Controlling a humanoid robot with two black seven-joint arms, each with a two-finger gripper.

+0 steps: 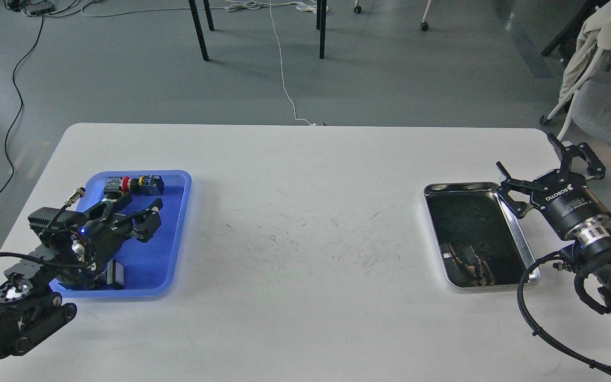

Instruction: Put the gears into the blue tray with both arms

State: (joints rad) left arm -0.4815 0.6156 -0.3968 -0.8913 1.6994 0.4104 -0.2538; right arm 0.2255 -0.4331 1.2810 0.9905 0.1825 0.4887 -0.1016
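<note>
The left gripper (134, 211) hangs over the blue tray (177, 233), covering much of its floor and all but a sliver of the parts beneath it; no gears can be told apart there. A black block (115, 275) at the tray's near rim shows only partly from under the arm. Both arms run off the lower corners, a chair (608, 85) is cut by the right edge, and the steel tray (475, 187) shows only dark reflections.
</note>
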